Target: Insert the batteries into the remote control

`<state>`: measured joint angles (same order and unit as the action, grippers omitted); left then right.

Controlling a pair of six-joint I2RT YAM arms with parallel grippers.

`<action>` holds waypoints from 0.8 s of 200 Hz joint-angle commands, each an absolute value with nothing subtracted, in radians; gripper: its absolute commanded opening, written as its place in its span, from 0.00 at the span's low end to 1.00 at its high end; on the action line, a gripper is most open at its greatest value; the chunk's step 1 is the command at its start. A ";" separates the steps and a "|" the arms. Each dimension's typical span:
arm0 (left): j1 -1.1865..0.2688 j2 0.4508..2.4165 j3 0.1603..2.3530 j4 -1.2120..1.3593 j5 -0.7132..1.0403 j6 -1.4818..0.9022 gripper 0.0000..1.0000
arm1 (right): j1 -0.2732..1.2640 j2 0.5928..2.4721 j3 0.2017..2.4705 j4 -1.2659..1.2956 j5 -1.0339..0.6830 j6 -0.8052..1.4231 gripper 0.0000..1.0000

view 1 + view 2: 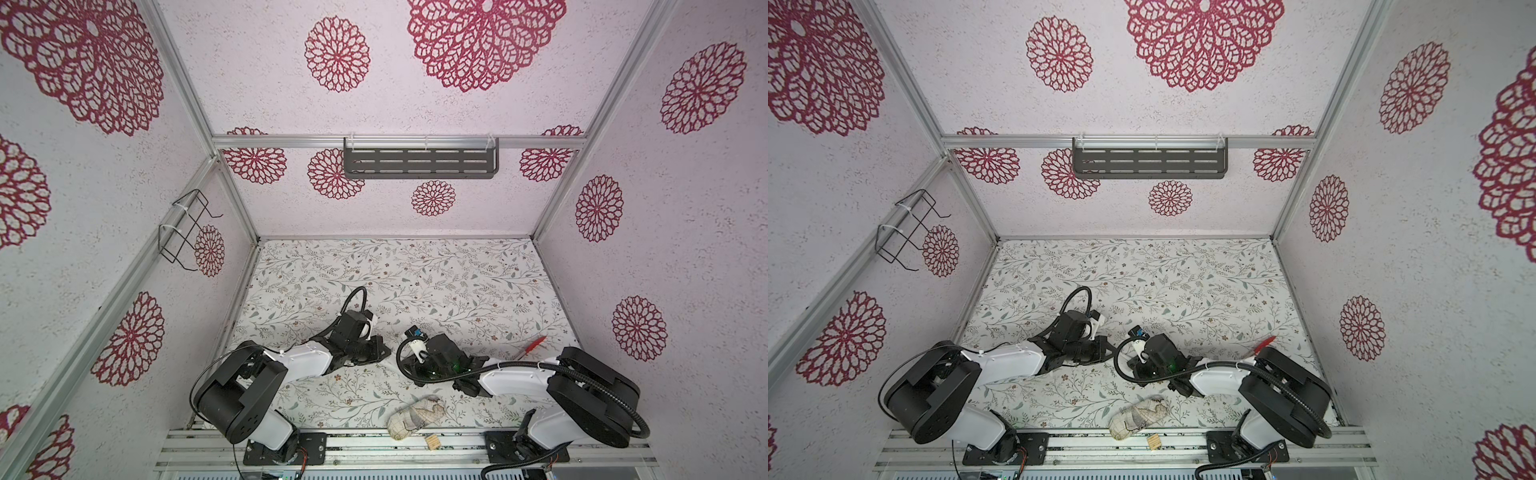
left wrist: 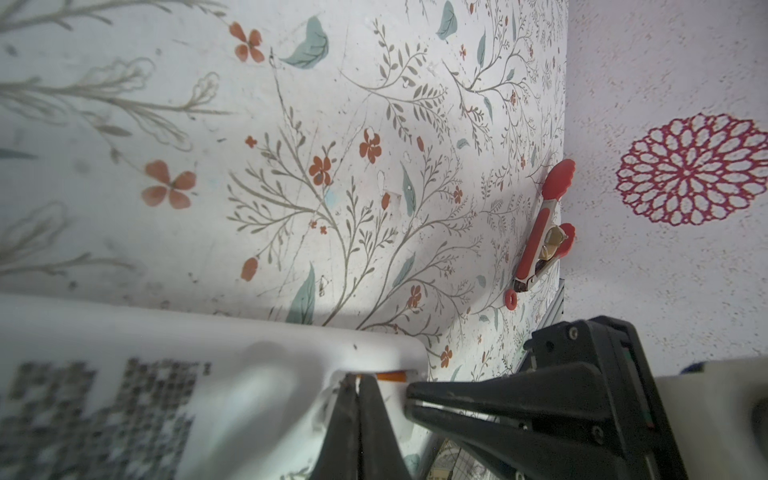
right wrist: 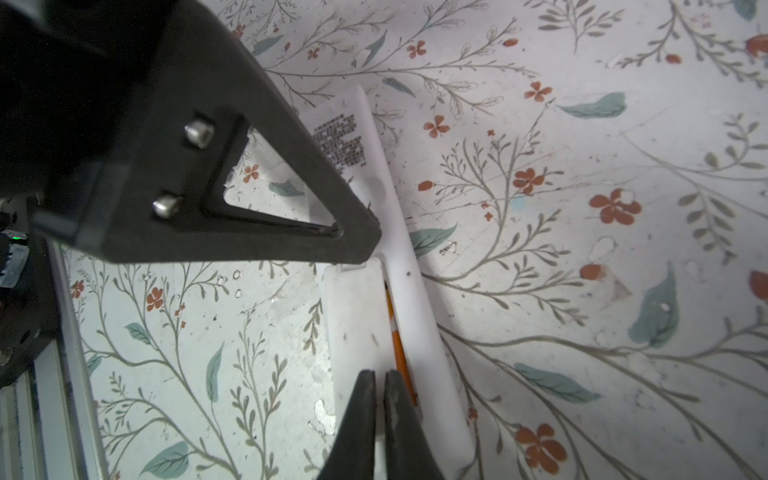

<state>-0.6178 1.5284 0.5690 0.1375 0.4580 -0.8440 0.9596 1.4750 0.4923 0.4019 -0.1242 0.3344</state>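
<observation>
The remote control (image 3: pixel 409 266) is a slim white bar lying back-up on the floral mat, its QR sticker (image 2: pixel 104 411) blurred close to the left wrist camera. A thin strip of an orange battery (image 3: pixel 398 345) shows in the slot along its compartment, and its end (image 2: pixel 390 376) peeks out there too. My left gripper (image 2: pixel 358 380) is shut, tips at the compartment's edge. My right gripper (image 3: pixel 380 376) is shut too, tips resting on the white panel beside the battery. In both top views the grippers meet mid-table and hide the remote.
Red tongs (image 1: pixel 536 344) lie by the right wall, also in the left wrist view (image 2: pixel 544 224). A beige patterned cloth bundle (image 1: pixel 417 411) and a small wooden tag (image 1: pixel 434 441) sit at the front edge. A grey shelf (image 1: pixel 419 162) hangs on the back wall.
</observation>
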 commanded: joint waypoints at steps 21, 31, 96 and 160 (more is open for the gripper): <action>-0.629 1.517 0.549 0.170 0.470 -0.859 0.05 | 0.971 1.438 0.489 0.283 -0.106 0.319 0.12; -0.631 1.517 0.543 0.179 0.470 -0.865 0.05 | 0.972 1.420 0.493 0.273 -0.105 0.316 0.12; -0.641 1.521 0.523 0.216 0.466 -0.885 0.05 | 0.972 1.310 0.511 0.190 -0.055 0.305 0.13; -0.652 1.479 0.510 0.204 0.450 -0.897 0.05 | 0.969 1.322 0.522 0.169 -0.037 0.302 0.13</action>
<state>-0.6407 1.5089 0.5220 0.1970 0.4606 -0.8879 0.9661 1.3293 0.4923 0.1772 -0.0555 0.3222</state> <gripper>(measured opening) 0.057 0.128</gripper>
